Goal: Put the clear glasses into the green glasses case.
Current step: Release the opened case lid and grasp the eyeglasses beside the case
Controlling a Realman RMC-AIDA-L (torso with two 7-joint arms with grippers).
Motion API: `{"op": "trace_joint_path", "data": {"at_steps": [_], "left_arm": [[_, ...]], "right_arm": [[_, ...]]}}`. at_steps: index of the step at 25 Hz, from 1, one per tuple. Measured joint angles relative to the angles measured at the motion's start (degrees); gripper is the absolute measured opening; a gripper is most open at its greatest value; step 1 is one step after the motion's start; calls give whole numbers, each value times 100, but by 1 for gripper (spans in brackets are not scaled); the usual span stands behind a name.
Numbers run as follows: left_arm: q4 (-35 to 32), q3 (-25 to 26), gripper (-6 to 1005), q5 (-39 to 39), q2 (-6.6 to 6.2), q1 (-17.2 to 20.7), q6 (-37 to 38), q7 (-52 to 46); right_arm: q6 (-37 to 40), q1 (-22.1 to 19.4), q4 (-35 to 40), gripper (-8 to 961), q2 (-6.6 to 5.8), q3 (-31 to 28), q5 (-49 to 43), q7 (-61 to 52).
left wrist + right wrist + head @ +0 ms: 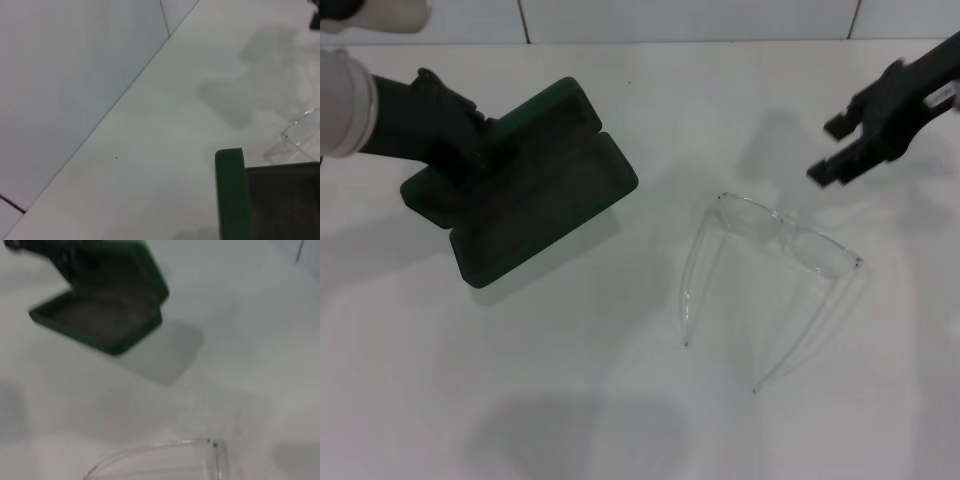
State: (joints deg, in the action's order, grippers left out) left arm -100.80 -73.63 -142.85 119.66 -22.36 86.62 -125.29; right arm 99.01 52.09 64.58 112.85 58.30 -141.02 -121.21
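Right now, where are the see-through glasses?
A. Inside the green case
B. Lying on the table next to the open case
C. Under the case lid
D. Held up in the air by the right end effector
B. The clear glasses lie on the white table with their arms unfolded, apart from the open green glasses case; the right end effector hovers above them, holding nothing.

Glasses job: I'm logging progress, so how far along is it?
Done: the case is open, its dark lining showing, with the left claw at its rim. In hand: the right claw hovers open above the glasses, not touching them. Left: the glasses lie on the table beside the case, arms unfolded, so grasping them and placing them inside remains.
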Motion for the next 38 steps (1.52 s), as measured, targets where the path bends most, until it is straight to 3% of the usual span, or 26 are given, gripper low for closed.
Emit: {"op": "trace_joint_path", "data": {"at_steps": [3, 5, 10, 21, 30, 38], "left_arm": [[9, 104, 192, 133, 4, 69, 0, 37], [21, 112, 193, 159, 5, 84, -1, 55], [29, 88, 195, 204, 5, 128, -3, 102], [100, 77, 201, 327, 5, 164, -2, 194], [318, 51, 206, 345, 4, 156, 2, 258], [341, 51, 210, 346, 4, 171, 4, 312]], "right_arm": [[-35, 382, -413, 675, 229, 72, -582, -200], [-116, 572, -750, 674, 284, 174, -748, -302], [-721, 732, -1329, 673, 283, 728, -783, -665], [-1349, 737, -1958, 670, 303, 844, -764, -699], [-2040, 770, -2502, 600, 319, 1422, -466, -672], [-2257, 796, -2692, 513, 326, 1530, -289, -608]]}}
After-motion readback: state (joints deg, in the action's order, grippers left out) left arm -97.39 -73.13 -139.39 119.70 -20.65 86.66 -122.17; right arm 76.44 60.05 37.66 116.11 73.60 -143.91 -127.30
